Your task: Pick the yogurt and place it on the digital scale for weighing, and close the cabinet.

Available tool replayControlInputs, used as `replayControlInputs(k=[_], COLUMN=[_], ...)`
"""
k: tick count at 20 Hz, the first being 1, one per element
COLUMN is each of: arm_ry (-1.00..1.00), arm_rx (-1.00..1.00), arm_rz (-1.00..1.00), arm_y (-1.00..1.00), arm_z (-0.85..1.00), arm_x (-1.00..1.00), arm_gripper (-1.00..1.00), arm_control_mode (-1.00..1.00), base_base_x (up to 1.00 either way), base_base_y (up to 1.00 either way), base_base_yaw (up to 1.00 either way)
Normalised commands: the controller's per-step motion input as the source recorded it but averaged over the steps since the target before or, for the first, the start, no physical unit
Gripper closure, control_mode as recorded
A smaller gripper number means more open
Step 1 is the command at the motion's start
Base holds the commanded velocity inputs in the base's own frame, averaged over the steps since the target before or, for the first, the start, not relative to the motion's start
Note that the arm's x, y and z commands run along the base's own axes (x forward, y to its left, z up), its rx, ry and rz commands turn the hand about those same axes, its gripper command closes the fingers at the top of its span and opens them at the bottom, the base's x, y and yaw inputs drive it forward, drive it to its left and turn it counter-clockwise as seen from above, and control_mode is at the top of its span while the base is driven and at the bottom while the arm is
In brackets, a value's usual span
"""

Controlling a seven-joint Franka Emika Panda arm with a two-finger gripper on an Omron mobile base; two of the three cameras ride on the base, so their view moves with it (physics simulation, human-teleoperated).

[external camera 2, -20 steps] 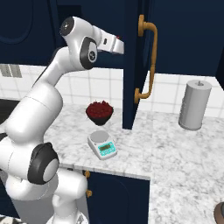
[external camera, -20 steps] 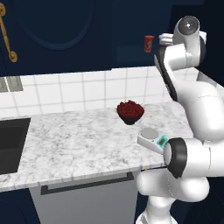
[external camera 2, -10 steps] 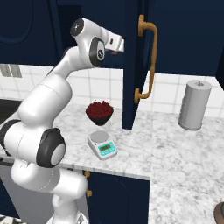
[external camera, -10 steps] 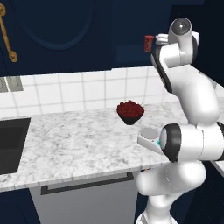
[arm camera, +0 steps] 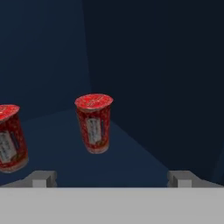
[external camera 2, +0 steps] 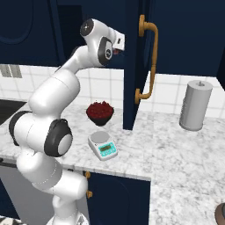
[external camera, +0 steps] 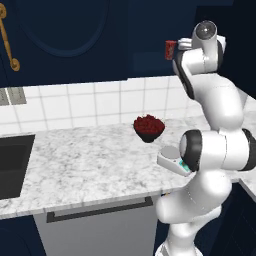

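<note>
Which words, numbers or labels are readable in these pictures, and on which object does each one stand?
No text can be read with certainty.
Yogurt: pale label on its red side, too blurred to read.
Second yogurt cup: the same pale label, also blurred.
Digital scale: teal display, too small to show any digits.

Glossy white rounded arm segments with dark grey joint bands.

Inside the dark navy wall cabinet, a small red cylindrical yogurt cup stands ahead of the pincer, slightly left of its midline. Its twin cup stands farther left, beyond the left fingertip.
</note>
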Motion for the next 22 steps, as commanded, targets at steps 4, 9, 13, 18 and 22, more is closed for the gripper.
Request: replayControlInputs(k=[4, 9, 13, 18, 22], arm_ry=[0.0, 0.0, 0.01, 0.01, 0.0], arm_rx=[0.0, 0.0, 0.0, 0.0, 0.0], arm_rz=[0.0, 0.0, 0.0, 0.0, 0.0], arm_y=[-0.01, -0.12, -0.19, -0.2, -0.12], arm_z=[-0.07, -0.06, -0.04, -0.05, -0.03], arm_x=[0.4, 0.32, 0.29, 0.29, 0.34], arm_gripper=[-1.0, -1.0, -1.0, -1.0, -1.0], arm_control_mode=[-1.0, -1.0, -1.0, -1.0, -1.0], base_base_x=[0.0, 0.0, 0.0, 0.0, 0.0], base_base_y=[0.0, 0.0, 0.0, 0.0, 0.0], base_base_yaw=[0.0, 0.0, 0.0, 0.0, 0.0])
